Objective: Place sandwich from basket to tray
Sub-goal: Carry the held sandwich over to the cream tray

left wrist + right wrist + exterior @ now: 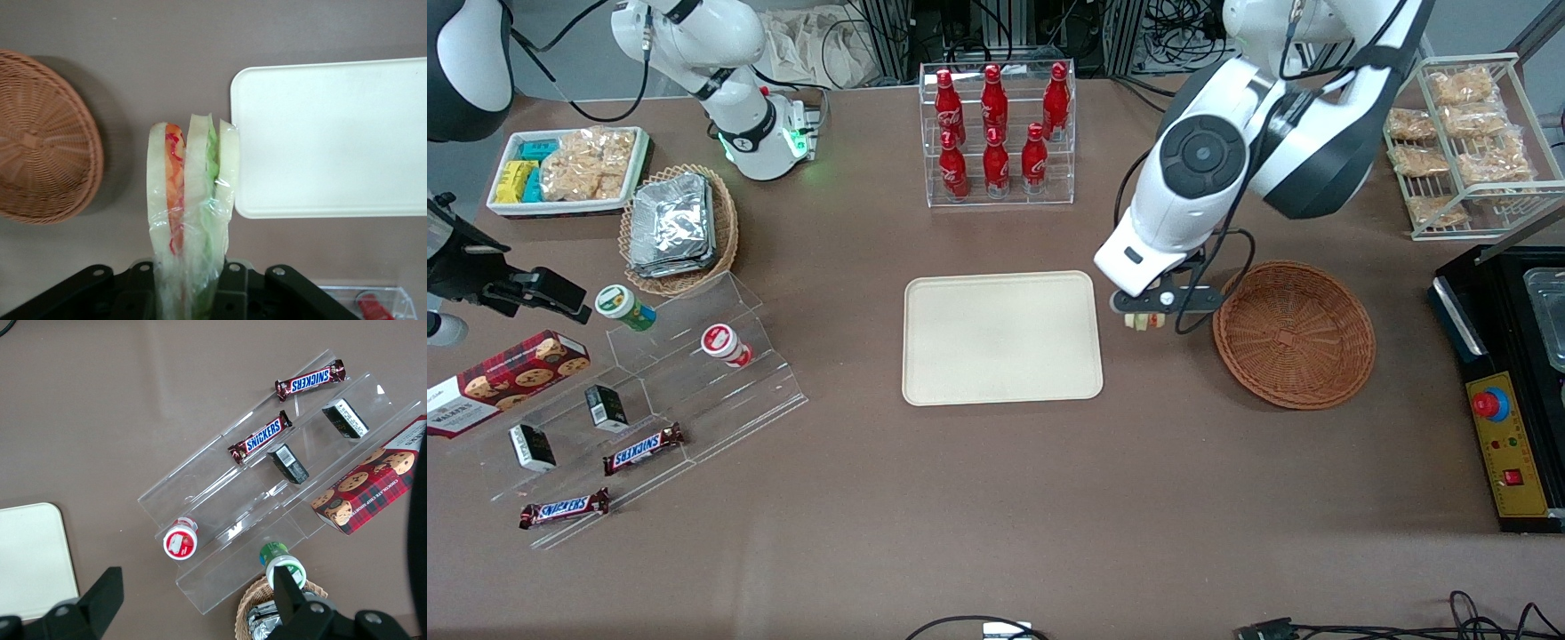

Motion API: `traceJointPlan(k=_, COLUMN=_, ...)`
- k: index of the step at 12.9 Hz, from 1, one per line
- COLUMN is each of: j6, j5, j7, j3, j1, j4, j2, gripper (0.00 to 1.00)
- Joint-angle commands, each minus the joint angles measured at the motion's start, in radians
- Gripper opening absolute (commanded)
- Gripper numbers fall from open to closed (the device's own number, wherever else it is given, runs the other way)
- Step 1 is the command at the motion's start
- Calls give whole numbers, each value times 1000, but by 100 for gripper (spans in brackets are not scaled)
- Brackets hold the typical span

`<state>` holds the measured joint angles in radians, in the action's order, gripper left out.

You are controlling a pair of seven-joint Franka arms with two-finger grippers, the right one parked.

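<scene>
Sandwich (190, 193): wrapped wedge, pale bread with red and green layers, clamped between the gripper's (1145, 317) fingers and held above bare table, between tray and basket.
Tray (1000, 338): cream rectangle, nothing on it, just beside the sandwich.
Basket (1294, 333): round reddish-brown wicker, nothing in it, toward the working arm's end of the table.
Gripper: black, between tray and basket, grasping the sandwich.
</scene>
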<state>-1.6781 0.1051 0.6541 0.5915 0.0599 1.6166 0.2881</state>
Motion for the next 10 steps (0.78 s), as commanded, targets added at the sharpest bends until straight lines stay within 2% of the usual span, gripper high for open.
traceJointPlan(k=1, j6=-144, j5=44, j7=91, j3=14, j1=27, j4=63, j2=64, gripper=0)
traceJointPlan(k=7, j6=-325, j5=255, j7=252, j3=59, j1=72, j4=86, j2=281, gripper=0)
traceJointPlan(k=10, j6=-406, j5=360, j7=353, j3=73, j1=89, j4=118, j2=344, gripper=0)
